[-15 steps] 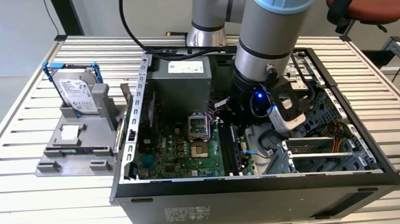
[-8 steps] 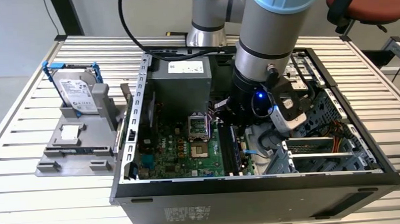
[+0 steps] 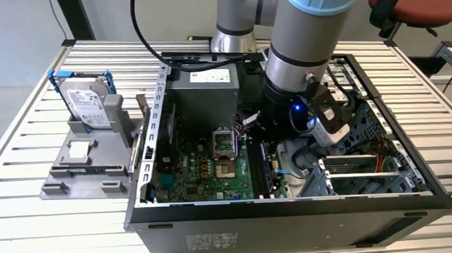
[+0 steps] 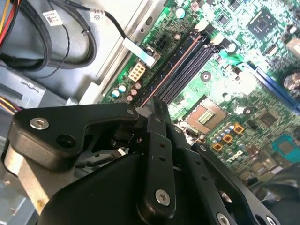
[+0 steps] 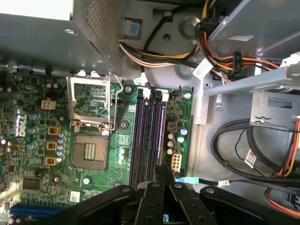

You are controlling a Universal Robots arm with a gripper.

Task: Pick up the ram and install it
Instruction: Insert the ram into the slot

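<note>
Exterior view: computer case (image 3: 291, 218) lying open on the slatted bench (image 3: 24, 227). The arm (image 3: 306, 43) reaches down into it beside the motherboard (image 3: 201, 167). A dark strip, taken to be the ram (image 3: 260, 168), stands on edge at centre frame, on the board, just right of the CPU socket. Hard drive (image 3: 84, 104) stands upright in a grey fixture, upper left, well apart.

Second wrist view: pincer (image 4: 152, 105), centre frame, fingers drawn together. Its tip sits at the near end of a thin brown edge, judged to be the ram (image 4: 173, 68), lying along the outermost slot.

First wrist view: pincer (image 5: 163, 171), bottom centre, fingers nearly touching over that same slot line (image 5: 162, 136). Neighbouring slots (image 5: 140, 136) are empty.

Status: pick-up looks done and the strip looks placed in its slot. Whether it is fully seated, and whether the fingers pinch it or only press on it, cannot be told.
</note>
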